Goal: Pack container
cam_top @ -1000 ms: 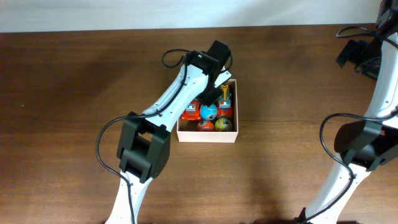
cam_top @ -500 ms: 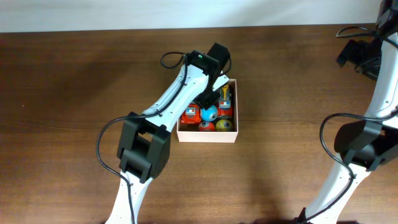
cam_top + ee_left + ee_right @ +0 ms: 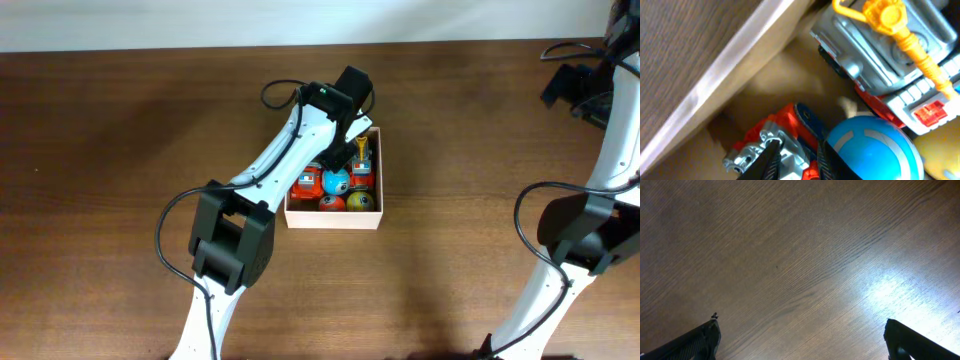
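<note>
The container [image 3: 335, 219] is a small white-walled box with a tan inside [image 3: 772, 82], standing mid-table. It holds a red and silver truck with a yellow crane [image 3: 362, 163] [image 3: 890, 47], a blue ball [image 3: 336, 181] [image 3: 872, 150], two more balls [image 3: 360, 201] and a red toy truck [image 3: 305, 185] [image 3: 782, 127] at its left. My left gripper [image 3: 336, 158] [image 3: 797, 161] reaches down into the box, shut on the silver and red end of that red toy truck, right beside the blue ball. My right gripper [image 3: 802, 342] hangs open over bare wood, nothing between its fingers.
The box's white wall [image 3: 722, 75] runs close along the left gripper's side. Brown wooden table [image 3: 120, 150] lies all around the box. The right arm [image 3: 575, 230] stands at the right edge, with a black cable [image 3: 560, 48] at the far right corner.
</note>
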Robot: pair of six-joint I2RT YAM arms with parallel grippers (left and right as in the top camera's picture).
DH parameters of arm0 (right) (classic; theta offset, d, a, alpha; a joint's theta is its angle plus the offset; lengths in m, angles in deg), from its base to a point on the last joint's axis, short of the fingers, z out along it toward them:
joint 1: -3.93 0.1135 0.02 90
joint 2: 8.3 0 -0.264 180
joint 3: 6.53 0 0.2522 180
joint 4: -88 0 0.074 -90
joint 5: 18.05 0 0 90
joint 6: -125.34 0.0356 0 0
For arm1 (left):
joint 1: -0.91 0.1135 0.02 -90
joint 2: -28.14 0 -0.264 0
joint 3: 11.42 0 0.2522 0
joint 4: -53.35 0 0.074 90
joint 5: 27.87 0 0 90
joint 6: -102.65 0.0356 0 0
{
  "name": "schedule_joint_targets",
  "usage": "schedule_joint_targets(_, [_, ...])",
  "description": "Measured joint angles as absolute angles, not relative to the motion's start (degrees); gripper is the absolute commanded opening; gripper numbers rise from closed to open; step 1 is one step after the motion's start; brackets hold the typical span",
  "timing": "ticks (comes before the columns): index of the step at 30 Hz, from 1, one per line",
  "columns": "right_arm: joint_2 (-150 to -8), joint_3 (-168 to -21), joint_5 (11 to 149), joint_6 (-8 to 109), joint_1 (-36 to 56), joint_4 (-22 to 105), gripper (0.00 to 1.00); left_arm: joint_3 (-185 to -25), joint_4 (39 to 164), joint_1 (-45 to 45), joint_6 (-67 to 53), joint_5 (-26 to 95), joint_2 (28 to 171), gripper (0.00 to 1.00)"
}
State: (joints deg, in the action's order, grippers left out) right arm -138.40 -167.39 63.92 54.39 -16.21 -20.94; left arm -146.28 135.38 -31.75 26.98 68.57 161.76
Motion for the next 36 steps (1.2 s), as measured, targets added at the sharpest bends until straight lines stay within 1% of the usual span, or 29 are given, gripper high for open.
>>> schedule_joint_targets(10, [-138.4,-167.4,63.9,54.4,-16.2,-20.9,0.99,-146.3,136.9,-32.7,27.0,68.5,161.8,0.25])
schedule_joint_targets(22, [-138.4,-167.4,63.9,54.4,-16.2,-20.9,0.99,-146.3,140.4,-36.9,27.0,68.6,161.8,0.25])
schedule_joint_targets(25, [-138.4,-167.4,63.9,54.4,-16.2,-20.9,0.99,-146.3,140.5,-37.1,27.0,68.6,161.8,0.24])
schedule_joint_targets(26, [-138.4,-167.4,63.9,54.4,-16.2,-20.9,0.99,-146.3,140.4,-37.1,27.0,68.6,161.8,0.21])
schedule_joint_targets(27, [-138.4,-167.4,63.9,54.4,-16.2,-20.9,0.99,-146.3,140.3,-37.1,26.9,68.6,161.8,0.2])
schedule_joint_targets(30, [-138.4,-167.4,63.9,54.4,-16.2,-21.0,0.99,-146.4,140.4,-37.1,26.8,68.7,161.8,0.2])
schedule_joint_targets(35, [-138.4,-167.4,63.9,54.4,-16.2,-20.9,0.98,-150.5,141.9,-37.1,26.8,68.8,161.8,0.22])
schedule_joint_targets(36, [-138.4,-167.4,63.9,54.4,-16.2,-20.9,0.99,-151.5,142.0,-37.1,26.8,68.9,161.8,0.27])
